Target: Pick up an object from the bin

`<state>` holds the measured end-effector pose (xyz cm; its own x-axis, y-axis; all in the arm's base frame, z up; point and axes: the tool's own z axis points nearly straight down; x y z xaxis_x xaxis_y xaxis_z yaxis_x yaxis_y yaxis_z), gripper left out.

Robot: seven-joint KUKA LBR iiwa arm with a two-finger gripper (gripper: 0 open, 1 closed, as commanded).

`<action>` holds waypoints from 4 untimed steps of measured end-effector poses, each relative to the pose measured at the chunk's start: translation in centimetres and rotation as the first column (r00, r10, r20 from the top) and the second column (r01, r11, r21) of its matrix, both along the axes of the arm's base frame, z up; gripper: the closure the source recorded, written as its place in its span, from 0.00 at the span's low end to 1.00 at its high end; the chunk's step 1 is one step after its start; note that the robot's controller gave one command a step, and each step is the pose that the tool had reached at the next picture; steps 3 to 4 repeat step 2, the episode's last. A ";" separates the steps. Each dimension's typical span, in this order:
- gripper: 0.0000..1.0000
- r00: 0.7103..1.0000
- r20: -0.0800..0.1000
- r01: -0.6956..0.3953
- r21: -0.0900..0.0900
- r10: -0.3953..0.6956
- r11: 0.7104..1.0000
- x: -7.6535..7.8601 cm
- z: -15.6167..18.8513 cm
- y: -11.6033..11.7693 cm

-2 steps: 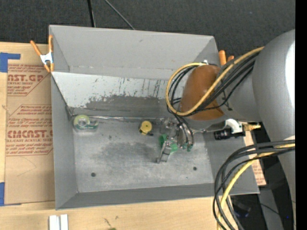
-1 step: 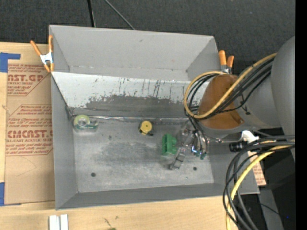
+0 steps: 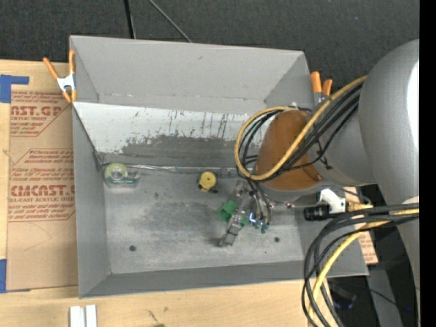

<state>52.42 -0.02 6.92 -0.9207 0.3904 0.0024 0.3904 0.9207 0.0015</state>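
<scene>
Looming over all else, the robot's silver-grey arm [image 3: 392, 114] with its orange wrist cover [image 3: 289, 148] and looped cables reaches down into the grey metal bin [image 3: 184, 73]. Its gripper [image 3: 235, 229] sits low over the bin floor; whether it is apart or together cannot be told. Far to the gripper's left lies a clear round tape roll [image 3: 120, 175]. Nearer, up and left, lies a small yellow round piece [image 3: 207, 180]. A small green plastic thing [image 3: 227, 210] lies right against the gripper.
</scene>
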 end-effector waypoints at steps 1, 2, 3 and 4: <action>1.00 1.000 0.001 0.003 -0.002 -0.003 1.000 0.1 0.0 -0.3; 1.00 1.000 0.011 0.017 -0.002 -0.017 1.000 1.0 14.9 -0.8; 1.00 1.000 0.011 0.017 -0.002 -0.017 1.000 1.0 14.9 -0.8; 1.00 1.000 0.011 0.017 -0.002 -0.017 1.000 1.0 14.9 -0.8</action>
